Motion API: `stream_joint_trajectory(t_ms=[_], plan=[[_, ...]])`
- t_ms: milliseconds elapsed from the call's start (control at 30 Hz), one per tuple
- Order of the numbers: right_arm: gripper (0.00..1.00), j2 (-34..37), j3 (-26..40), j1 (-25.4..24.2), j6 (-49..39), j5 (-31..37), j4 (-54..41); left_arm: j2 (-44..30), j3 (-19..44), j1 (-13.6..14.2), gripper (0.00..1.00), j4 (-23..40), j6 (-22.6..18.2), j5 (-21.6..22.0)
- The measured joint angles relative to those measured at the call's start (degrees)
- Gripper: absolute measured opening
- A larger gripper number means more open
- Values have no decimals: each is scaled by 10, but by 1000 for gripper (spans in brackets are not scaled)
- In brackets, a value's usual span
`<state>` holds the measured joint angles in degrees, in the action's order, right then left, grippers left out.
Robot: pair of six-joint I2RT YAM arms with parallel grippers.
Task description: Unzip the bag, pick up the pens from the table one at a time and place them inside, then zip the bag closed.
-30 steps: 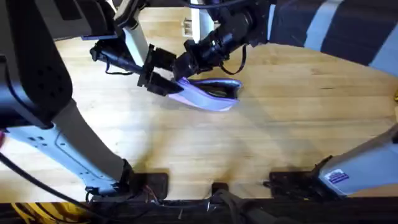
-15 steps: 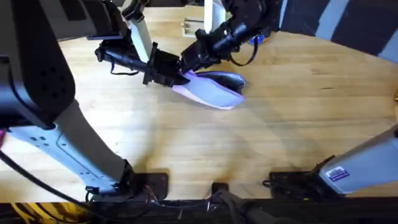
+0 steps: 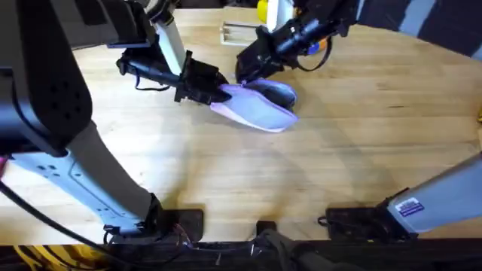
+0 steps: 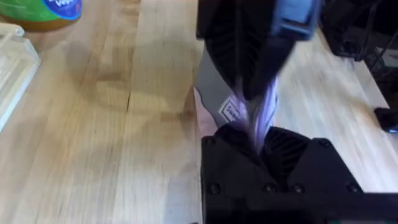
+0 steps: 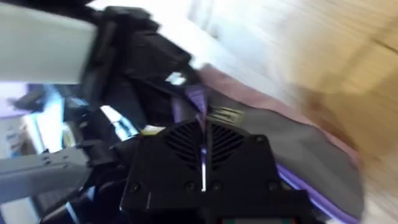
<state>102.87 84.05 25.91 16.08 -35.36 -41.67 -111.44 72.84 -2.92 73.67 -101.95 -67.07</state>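
**Zip tugged along lavender bag**

On the pale plank table (image 3: 361,150), toward its far side: bag (image 3: 260,113) clamped at one end by the left gripper (image 3: 218,93). Right gripper (image 3: 245,75) pinched on a thin purple strip, likely the zip tab, and now farther from the left than a second ago. Bag nudged sideways, grey lining showing. Points to zipping closed under way. Count: one bag, two grippers, one white rack (image 3: 237,31).
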Motion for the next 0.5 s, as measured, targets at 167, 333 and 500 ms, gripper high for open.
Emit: stream_joint_trajectory(t_ms=[167,333,500], plan=[[31,0,0,-31,-16,46,-30,0,-1,-7,42,-2,0,25],[31,0,4,-28,-26,100,-64,0,-1,-7,41,-3,0,33],[33,-1,12,-27,-42,157,-112,0,-1,-7,42,-2,0,32]])
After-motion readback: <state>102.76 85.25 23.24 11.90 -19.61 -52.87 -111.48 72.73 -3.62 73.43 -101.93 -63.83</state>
